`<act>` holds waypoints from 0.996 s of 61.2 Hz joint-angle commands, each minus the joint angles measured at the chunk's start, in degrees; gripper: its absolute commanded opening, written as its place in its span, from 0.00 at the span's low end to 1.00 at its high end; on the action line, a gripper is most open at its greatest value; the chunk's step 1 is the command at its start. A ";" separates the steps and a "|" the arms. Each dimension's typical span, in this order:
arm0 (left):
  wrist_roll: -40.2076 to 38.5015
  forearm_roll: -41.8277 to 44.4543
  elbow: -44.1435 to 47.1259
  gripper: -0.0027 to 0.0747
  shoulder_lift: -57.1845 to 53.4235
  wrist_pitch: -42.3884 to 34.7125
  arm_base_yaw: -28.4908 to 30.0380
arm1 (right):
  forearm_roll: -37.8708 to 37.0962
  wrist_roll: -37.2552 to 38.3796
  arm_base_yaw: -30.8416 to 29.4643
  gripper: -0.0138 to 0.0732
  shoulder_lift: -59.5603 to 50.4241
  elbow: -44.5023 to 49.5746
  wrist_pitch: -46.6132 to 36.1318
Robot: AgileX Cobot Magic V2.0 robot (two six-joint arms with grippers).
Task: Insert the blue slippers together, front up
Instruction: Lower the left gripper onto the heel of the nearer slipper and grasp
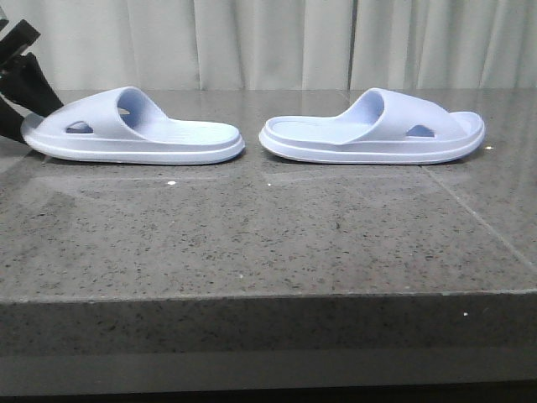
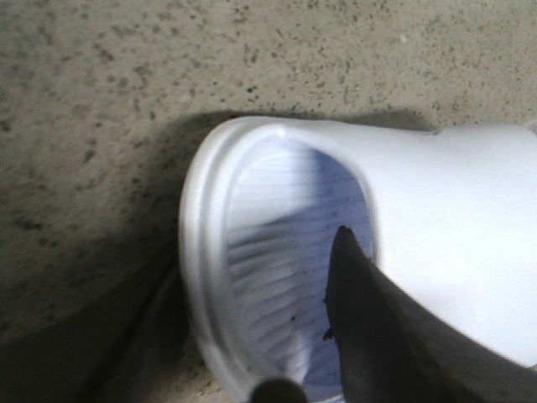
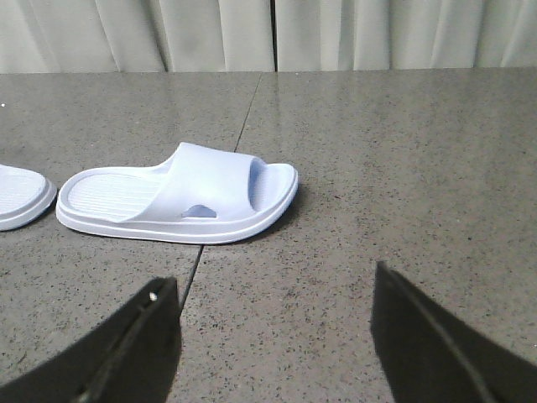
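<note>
A speckled grey stone table (image 1: 268, 243) with a thick front edge stands before pale pleated curtains (image 1: 277, 42).

Left arm (image 1: 21, 80) sits low at the far left edge of the front view, only its dark gripper showing. Left gripper (image 2: 310, 369) shows two dark fingers (image 2: 369, 336), spread apart. Right gripper (image 3: 273, 336) hangs above the surface, fingers (image 3: 134, 344) spread wide, holding nothing.
</note>
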 commanded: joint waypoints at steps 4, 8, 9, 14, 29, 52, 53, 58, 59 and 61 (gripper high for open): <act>0.13 -1.27 -1.04 0.48 -1.77 -0.24 -1.23 | -0.37 -0.11 -0.24 0.75 0.85 -1.98 -4.63; 0.13 -1.27 -1.04 0.42 -1.77 -0.24 -1.23 | -0.37 -0.11 -0.24 0.75 0.85 -1.98 -4.63; 0.13 -1.18 -1.04 0.39 -1.77 -0.24 -1.23 | -0.37 -0.11 -0.24 0.75 0.85 -1.98 -4.63; 0.13 -1.18 -1.04 0.29 -1.77 -0.01 -1.23 | -0.37 -0.11 -0.24 0.75 0.85 -1.98 -4.63; 0.13 -1.18 -1.04 0.12 -1.77 0.37 -1.23 | -0.37 -0.11 -0.24 0.75 0.85 -1.98 -4.63; 0.13 -7.02 -1.04 0.01 -2.01 5.79 -1.11 | -0.37 -0.11 -0.24 0.75 0.85 -1.98 -4.77; 0.13 -7.60 -1.16 0.01 -2.11 5.95 -1.11 | -0.37 -0.11 -0.24 0.75 0.85 -1.98 -4.77; 0.13 -9.99 -1.75 0.01 -2.11 7.11 -0.89 | -0.37 -0.11 -0.24 0.75 0.85 -1.98 -4.77; 0.13 -10.32 -1.90 0.01 -2.11 7.25 -0.75 | -0.37 -0.11 -0.24 0.75 0.85 -1.98 -4.77; -0.37 -10.66 -2.20 0.01 -2.11 7.25 -0.64 | -0.37 -0.11 -0.24 0.75 0.85 -1.98 -4.77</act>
